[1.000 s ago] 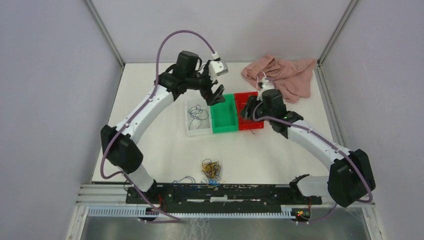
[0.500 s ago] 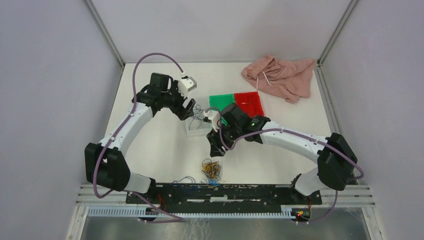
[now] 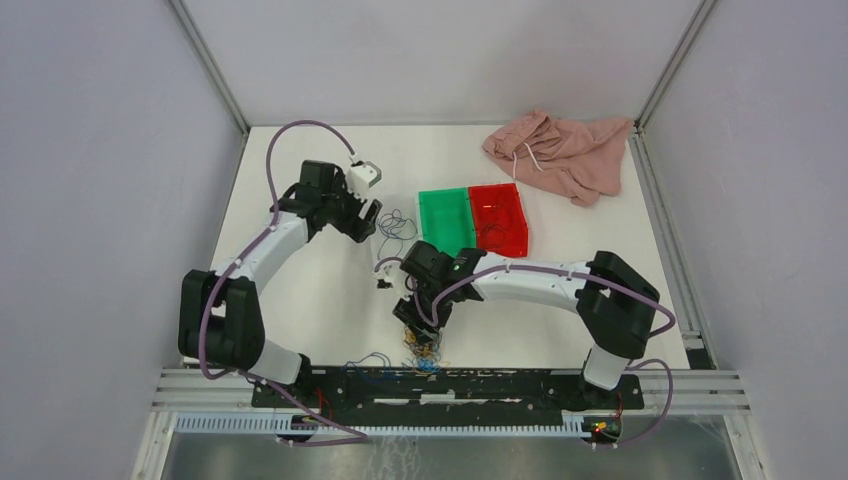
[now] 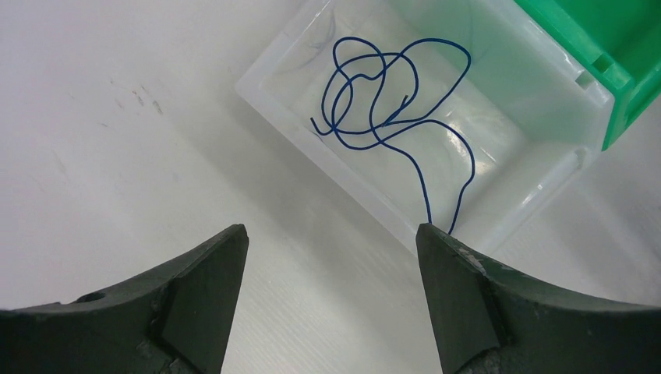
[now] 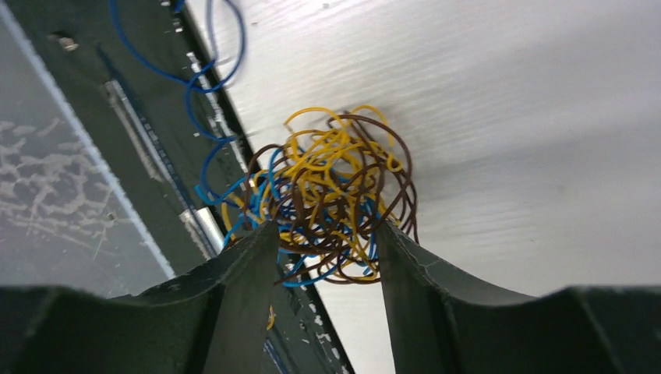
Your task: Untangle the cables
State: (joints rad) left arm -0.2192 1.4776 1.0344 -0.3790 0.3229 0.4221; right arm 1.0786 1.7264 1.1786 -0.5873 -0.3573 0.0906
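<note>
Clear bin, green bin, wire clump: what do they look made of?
Clear bin: probably glossy transparent plastic; the walls are see-through with glare.
Green bin: glossy plastic by the look; saturated colour, crisp moulded edges.
Wire clump: thin wires in smooth yellow, brown and blue coating, likely plastic insulation; the core is not visible.

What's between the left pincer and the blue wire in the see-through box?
In the left wrist view, bare white table and the wall of the see-through box lie between the left pincer and the blue wire.

Cable clump [image 3: 424, 345] on table [image 3: 330, 300], near edge; loose cable [image 4: 374, 93] in leftmost bin [image 4: 499, 125]; cloth [image 3: 565, 150] far right.
</note>
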